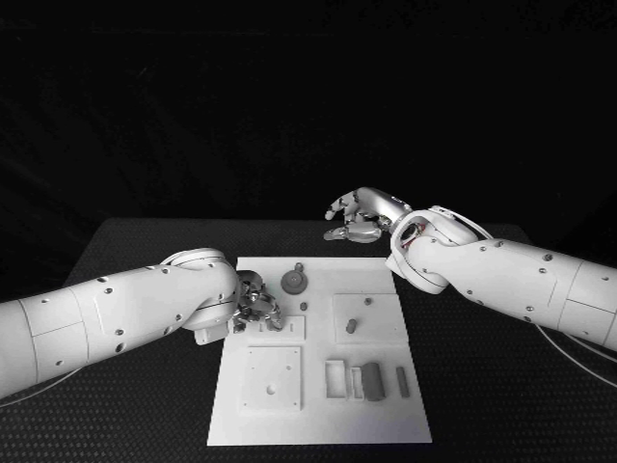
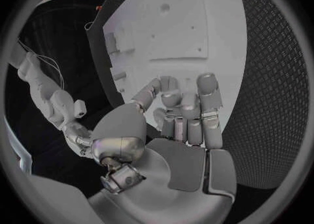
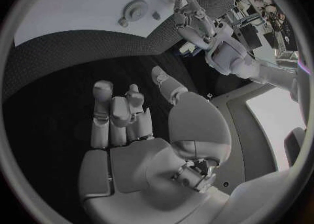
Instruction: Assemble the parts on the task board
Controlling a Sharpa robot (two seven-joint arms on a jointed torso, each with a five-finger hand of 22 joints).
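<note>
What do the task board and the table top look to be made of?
The flat white task board looks like matte plastic or painted plate: even, dull, no glare. The black table top seems covered by a textured mat, rubber or woven; a fine diamond grid shows. Neither is certain.

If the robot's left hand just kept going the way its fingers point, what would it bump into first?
Most likely the task board itself. The left hand hovers at the board's left edge, fingers curled toward the white surface. How far above it the fingers hang is hard to judge.
</note>
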